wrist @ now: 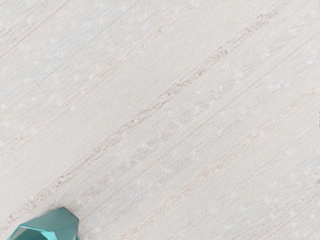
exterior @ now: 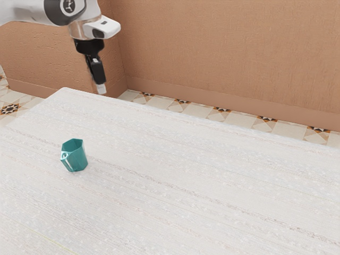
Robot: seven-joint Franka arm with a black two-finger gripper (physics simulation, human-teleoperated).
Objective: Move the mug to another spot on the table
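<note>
- The table [exterior: 212, 175] was a broad slab, pale and matt, with fine woodlike grain in long streaks across it; its surface looked flat and even, so a set-down spot could be chosen almost anywhere.
- The wall [exterior: 223, 48] behind was rough tan plaster, and the floor [exterior: 223, 112] at its foot was pale tile with dark star patterns.
- The arm [exterior: 69, 10] was glossy white and grey, and hung high over the table's far corner on the exterior view's left.
- The gripper [exterior: 101, 87] was slim and black with a pale tip and pointed down. It had hold of nothing, and I could not tell how far apart it stood.
- The mug [exterior: 74, 154] was teal, smooth and faceted, with an angular rim. It stood mouth-up on the table on the exterior view's left, well apart from the gripper, nearer the camera and lower down.
- Judged from this, the task was at the approach step and the mug was not yet grasped. The next move called for lowering over the mug and aligning with its flat facets, which should offer a firmer hold than the rim's corners.
</note>
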